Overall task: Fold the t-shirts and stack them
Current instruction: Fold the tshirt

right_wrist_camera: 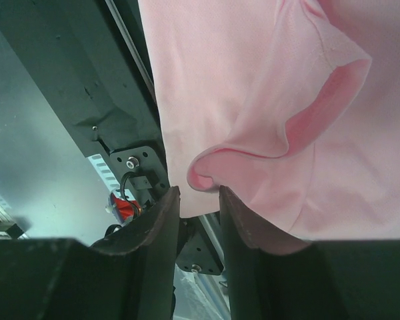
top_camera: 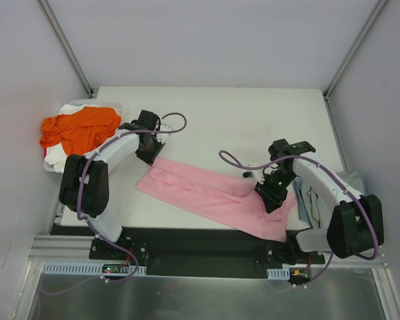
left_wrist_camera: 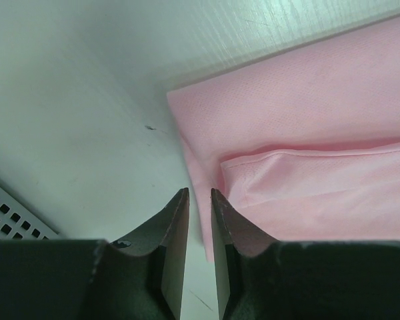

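A light pink t-shirt lies as a long folded strip slanting across the table. My left gripper stands at its far-left end. In the left wrist view its jaws are a narrow gap apart over the shirt's edge, which shows between them. My right gripper hovers over the near-right end. Its jaws are open, with a loose pink fold just beyond the tips. An orange t-shirt lies on a white one at the left. A grey-blue t-shirt lies under my right arm.
The orange and white shirts sit in a white perforated basket at the table's left edge. The pink shirt's near-right end reaches the table's front edge, above the black mounting rail and the right arm's base.
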You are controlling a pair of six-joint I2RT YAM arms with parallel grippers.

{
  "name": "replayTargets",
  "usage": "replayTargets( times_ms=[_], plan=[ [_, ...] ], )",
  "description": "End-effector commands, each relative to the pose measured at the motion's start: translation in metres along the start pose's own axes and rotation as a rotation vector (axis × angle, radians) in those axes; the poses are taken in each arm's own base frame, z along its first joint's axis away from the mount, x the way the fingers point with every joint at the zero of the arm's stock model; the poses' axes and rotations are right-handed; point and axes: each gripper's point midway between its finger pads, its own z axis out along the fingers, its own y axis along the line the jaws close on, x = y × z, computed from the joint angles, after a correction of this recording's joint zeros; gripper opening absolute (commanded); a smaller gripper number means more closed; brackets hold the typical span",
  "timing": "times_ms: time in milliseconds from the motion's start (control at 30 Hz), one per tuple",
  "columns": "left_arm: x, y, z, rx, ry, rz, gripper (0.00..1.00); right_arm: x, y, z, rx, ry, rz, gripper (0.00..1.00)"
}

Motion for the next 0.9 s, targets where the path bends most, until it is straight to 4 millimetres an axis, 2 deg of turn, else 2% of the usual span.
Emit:
replayTargets(
  times_ms=[0,100,167,200,233,267,400,500,600,667,867],
  plan=[
    [-0.008,0.002,-0.005,-0.011,-0.003,-0.001,0.19,0.000,0.008,0.006,-0.034,-0.007,-0.016,0.33],
    [-0.011,0.002,-0.003,-0.008,-0.002,0.000,0.19,0.000,-0.005,0.005,0.028,0.003,-0.008,0.33],
    [-0.013,0.002,-0.002,-0.008,-0.002,0.000,0.19,0.000,-0.010,0.004,0.050,0.019,0.002,0.37],
    [-0.015,0.002,-0.002,-0.008,-0.005,0.002,0.19,-0.003,-0.017,0.004,0.077,0.011,0.002,0.41],
    [-0.017,0.003,-0.003,-0.011,-0.011,0.002,0.19,-0.006,-0.021,0.002,0.103,0.002,0.021,0.55],
    [-0.018,0.003,-0.003,-0.005,-0.014,0.002,0.19,-0.007,-0.028,-0.001,0.143,0.003,0.024,0.59],
    [-0.029,0.001,-0.008,0.008,-0.045,-0.003,0.18,-0.029,-0.074,-0.018,0.352,-0.057,0.056,0.61],
    [-0.046,-0.002,-0.014,0.039,-0.089,-0.002,0.19,-0.042,-0.097,-0.033,0.450,-0.089,0.106,0.66],
    [-0.059,-0.006,-0.019,0.070,-0.126,0.005,0.20,-0.048,-0.108,-0.042,0.506,-0.096,0.117,0.69],
    [-0.062,-0.006,-0.021,0.075,-0.136,0.011,0.21,-0.045,-0.114,-0.044,0.530,-0.077,0.126,0.69],
    [-0.057,-0.003,-0.015,0.062,-0.113,0.022,0.23,-0.040,-0.108,-0.034,0.486,-0.067,0.145,0.68]
  ],
)
